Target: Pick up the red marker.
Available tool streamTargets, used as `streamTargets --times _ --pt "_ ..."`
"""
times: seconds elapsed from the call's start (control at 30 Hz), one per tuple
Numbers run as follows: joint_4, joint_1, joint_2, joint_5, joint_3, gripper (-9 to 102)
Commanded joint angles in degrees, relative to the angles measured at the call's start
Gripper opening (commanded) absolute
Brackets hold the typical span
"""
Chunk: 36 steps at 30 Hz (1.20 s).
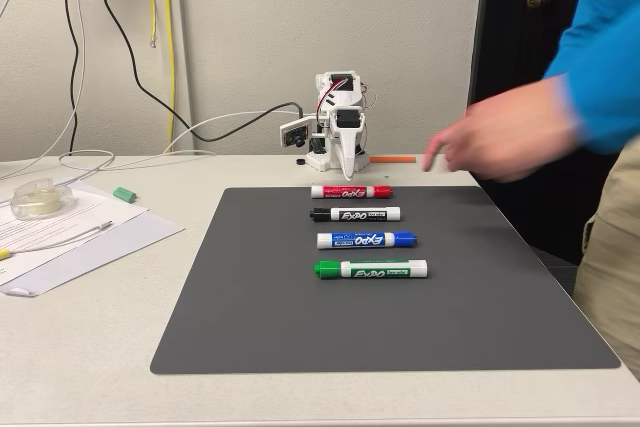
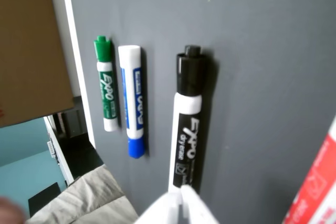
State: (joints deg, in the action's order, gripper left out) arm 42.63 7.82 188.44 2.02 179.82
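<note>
1. White plastic fingers meet at the bottom edge of the wrist view: the claw [image 2: 181, 203] looks pressed together, tips touching with no gap visible and nothing pinched between them.

2. Just ahead of the tips in that view lies the black marker [image 2: 188, 124], its near end almost under the claw, lengthwise along the line of sight.

3. The red marker [image 2: 315, 182] is off to the claw's right in the wrist view, a red-and-white label cut by the frame corner (the cap is out of view there). In the fixed view the red marker [image 1: 351, 191] is the row's nearest to the arm, lying crosswise right below the claw [image 1: 345, 175].

4. Beyond the black one in the wrist view come the blue marker [image 2: 134, 103] and then the green marker [image 2: 106, 85], farthest from the claw. All four lie parallel and spaced apart on the dark grey mat [image 1: 400, 327], presumably laid out so each can be grasped alone.

5. The arm [image 1: 337, 127] sits folded and upright at the mat's far edge, claw pointing down; judging from this, the reach has not begun.

6. A person's hand [image 1: 500, 137], blurred, hovers to the claw's right in the fixed view, near a thin orange stick [image 1: 393, 158] on the table.
</note>
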Motion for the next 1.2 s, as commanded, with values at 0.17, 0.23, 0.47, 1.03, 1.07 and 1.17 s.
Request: streamTargets --times 0.17,0.23,0.47,1.03,1.07,1.17 --pt "-5.9 -0.6 0.4 -0.4 -0.4 0" --pt "-5.9 -0.6 0.4 -0.6 -0.4 0" --pt "-5.9 -0.6 0.4 -0.9 -0.4 0" --pt "-6.0 0.9 0.4 -3.3 -4.3 0" --pt "-4.7 0.8 0.4 -3.3 -5.1 0" --pt "0.4 0.7 0.4 -3.5 -8.1 0"
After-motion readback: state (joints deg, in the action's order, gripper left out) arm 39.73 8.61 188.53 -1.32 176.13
